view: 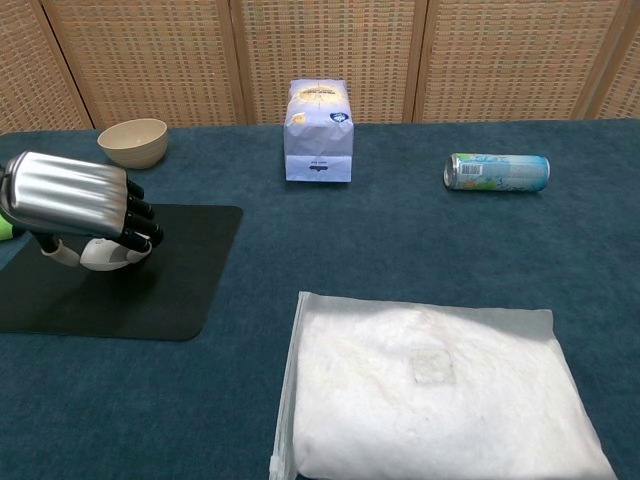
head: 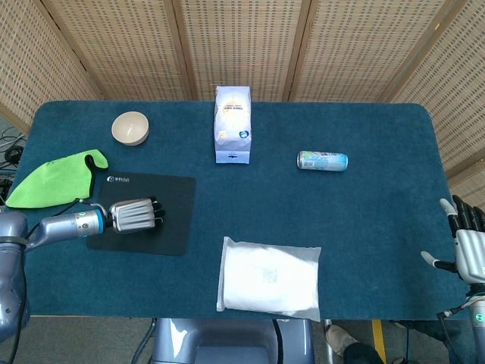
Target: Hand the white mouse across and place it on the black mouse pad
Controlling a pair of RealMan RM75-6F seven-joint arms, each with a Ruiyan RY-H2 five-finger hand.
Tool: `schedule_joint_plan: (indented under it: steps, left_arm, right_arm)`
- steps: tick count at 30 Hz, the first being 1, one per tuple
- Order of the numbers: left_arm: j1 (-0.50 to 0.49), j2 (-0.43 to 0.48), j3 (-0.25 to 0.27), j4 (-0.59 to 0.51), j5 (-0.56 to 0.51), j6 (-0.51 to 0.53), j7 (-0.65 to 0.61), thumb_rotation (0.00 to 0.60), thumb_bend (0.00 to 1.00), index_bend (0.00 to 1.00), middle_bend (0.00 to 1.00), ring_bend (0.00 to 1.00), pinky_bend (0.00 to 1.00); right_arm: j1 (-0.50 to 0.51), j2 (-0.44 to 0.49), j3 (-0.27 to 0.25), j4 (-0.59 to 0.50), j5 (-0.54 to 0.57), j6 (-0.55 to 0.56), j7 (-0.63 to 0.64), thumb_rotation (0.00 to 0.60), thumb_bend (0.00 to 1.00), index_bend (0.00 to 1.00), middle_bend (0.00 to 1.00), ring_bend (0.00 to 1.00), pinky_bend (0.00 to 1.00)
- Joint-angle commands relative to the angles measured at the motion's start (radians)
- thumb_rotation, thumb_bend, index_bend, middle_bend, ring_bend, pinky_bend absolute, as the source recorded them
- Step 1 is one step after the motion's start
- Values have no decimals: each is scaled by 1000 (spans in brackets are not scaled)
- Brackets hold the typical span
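Table (head: pixel 379 227) edges were all in the head view, with open blue cloth across the right half and between the mouse pad (head: pixel 170 227) and the plastic bag (head: pixel 269 278). Left hand (head: pixel 136 215) sat over the black mouse pad near its left-centre, fingers curled down over the white mouse (view: pixel 108 255); mouse bottom looked on or just off the pad, can't tell which. Right hand (head: pixel 470 250) hung off the table's right edge, fingers spread, holding nothing. Green cloth (head: pixel 53 180) overlapped the table's left edge, just beside the pad. Bowl (head: pixel 130 127) near the back-left corner, contents not visible. White pouch (head: pixel 233 124) upright at back-centre, can (head: pixel 322 161) on its side to its right. Bag lay at the front edge.
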Motion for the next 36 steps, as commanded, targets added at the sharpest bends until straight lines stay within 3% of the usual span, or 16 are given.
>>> schedule_joint_plan:
  steps: [1,8,12,15,18,20,24,27,30,36]
  left_arm:
    - [-2,-1,6,-2,5,-3,4,600,117,429,260,346,487]
    - [3,3,10,-4,5,3,11,600,45,349,176,295,487]
    - [12,24,8,-9,2,39,10,600,25,173,33,172,467]
    - [21,45,-12,-13,-19,76,8,600,23,132,1,152,456]
    - [39,64,-73,-30,-82,122,-20,600,20,120,0,143,445]
    - [58,81,-145,-50,-156,154,-58,600,13,94,0,119,423]
    - [104,96,-254,-117,-275,147,-123,600,0,7,0,21,282]
    - [148,121,-318,-233,-355,100,-154,600,0,0,0,0,149]
    - [197,181,-367,-430,-432,41,-157,600,0,0,0,0,70]
    - [285,353,-417,-868,-568,-55,11,600,0,0,0,0,0]
  right_arm:
    - [-2,4,0,-1,-1,0,7,600,0,0,0,0,0]
    - [-3,9,1,-4,-3,1,16,600,0,0,0,0,0]
    - [-6,14,0,-10,-9,5,21,600,0,0,0,0,0]
    - [-8,17,-1,-15,-14,10,24,600,0,0,0,0,0]
    - [-10,19,-1,-18,-19,17,25,600,0,0,0,0,0]
    - [-12,21,-2,-22,-25,22,27,600,0,0,0,0,0]
    - [-14,25,-5,-27,-37,27,33,600,0,0,0,0,0]
    - [-12,27,-7,-29,-48,29,40,600,0,0,0,0,0]
    - [-11,27,-10,-29,-58,29,44,600,0,0,0,0,0]
    - [-10,26,-14,-27,-66,28,48,600,0,0,0,0,0]
